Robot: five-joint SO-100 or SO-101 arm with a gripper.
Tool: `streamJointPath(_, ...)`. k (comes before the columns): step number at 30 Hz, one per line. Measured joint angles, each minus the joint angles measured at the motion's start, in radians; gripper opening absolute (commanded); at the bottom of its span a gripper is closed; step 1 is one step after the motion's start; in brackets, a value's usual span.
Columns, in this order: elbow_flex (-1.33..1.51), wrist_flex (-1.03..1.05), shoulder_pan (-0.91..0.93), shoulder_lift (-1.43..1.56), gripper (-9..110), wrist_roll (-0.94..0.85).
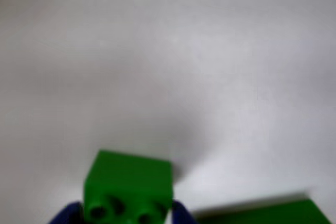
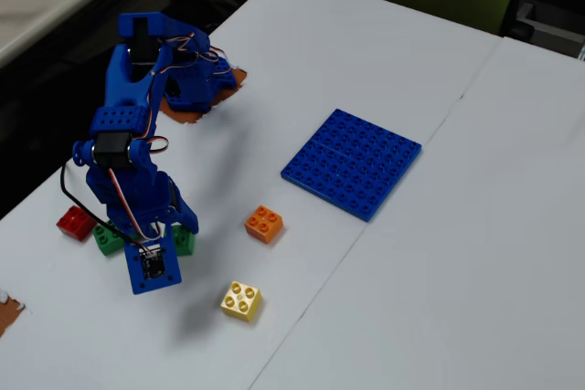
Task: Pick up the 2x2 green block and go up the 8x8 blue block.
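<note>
The 2x2 green block [image 1: 128,187] fills the bottom of the wrist view, studs toward the camera. My gripper [image 1: 126,216] is shut on it, with a blue fingertip [image 1: 68,214] showing at each side. In the fixed view the gripper [image 2: 181,233] is at the left of the white table, and the green block [image 2: 186,243] peeks out under the arm. Whether the block touches the table I cannot tell. The 8x8 blue block [image 2: 352,162] lies flat well to the right and farther back, apart from the arm.
An orange brick [image 2: 263,223] and a yellow brick [image 2: 240,300] lie between the arm and the blue plate. A red brick [image 2: 73,222] and another green brick [image 2: 108,238] sit left of the gripper. The table's left edge [image 2: 37,198] is close.
</note>
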Motion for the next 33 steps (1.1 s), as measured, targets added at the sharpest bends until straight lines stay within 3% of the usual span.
streamJointPath(16,0.008,-0.011,-0.018,0.015,6,0.005)
streamJointPath(21,0.008,0.048,-0.048,0.167,0,-0.021)
streamJointPath(33,0.038,0.178,-0.132,0.509,0,-0.16)
